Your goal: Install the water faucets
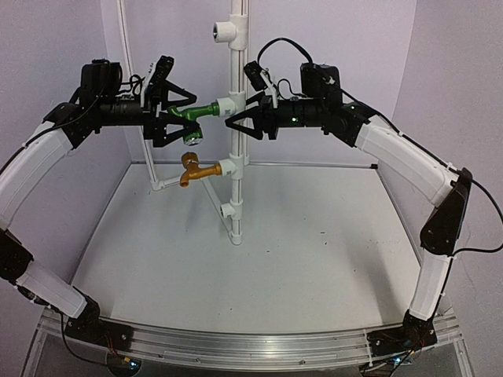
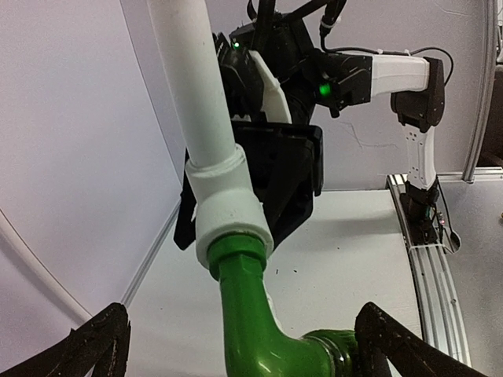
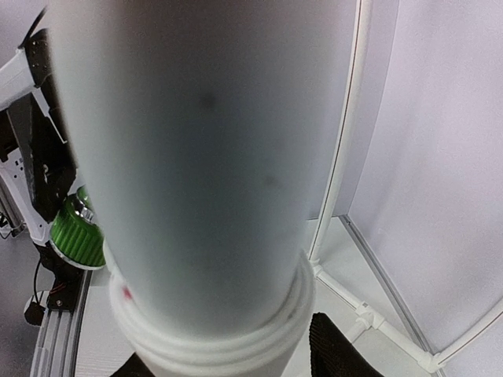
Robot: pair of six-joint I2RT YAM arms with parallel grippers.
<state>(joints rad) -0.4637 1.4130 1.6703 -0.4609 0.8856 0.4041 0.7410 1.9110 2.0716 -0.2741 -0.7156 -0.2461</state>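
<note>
Two faucets sit on the upright pipe [image 1: 236,71], one above the other, and both stick out toward the left arm. The green faucet [image 1: 195,116] is the upper one. Its threaded end is seated in a white T-fitting [image 1: 227,106], and its round handle hangs at the end away from the pipe. The brass faucet [image 1: 195,170] is below it in a second fitting, with no gripper on it.

The left gripper [image 1: 187,118] straddles the green faucet with its jaws spread wide. In the left wrist view the two black fingers [image 2: 98,345] stand far out to either side while the green body [image 2: 251,314] runs up the middle between them. One finger is well apart from the faucet. The other is just beside the handle, and I cannot tell whether it touches. The jaws are released and carry nothing.

The right gripper [image 1: 238,119] meets the pipe from the opposite side, at the height of the same T-fitting. Its jaws are part open around the fitting and not clenched on it. In the right wrist view the pipe is a blurred white column, and the faucet's green handle [image 3: 77,232] shows at its left.

The pipe's foot stands on the white surface [image 1: 314,251].
</note>
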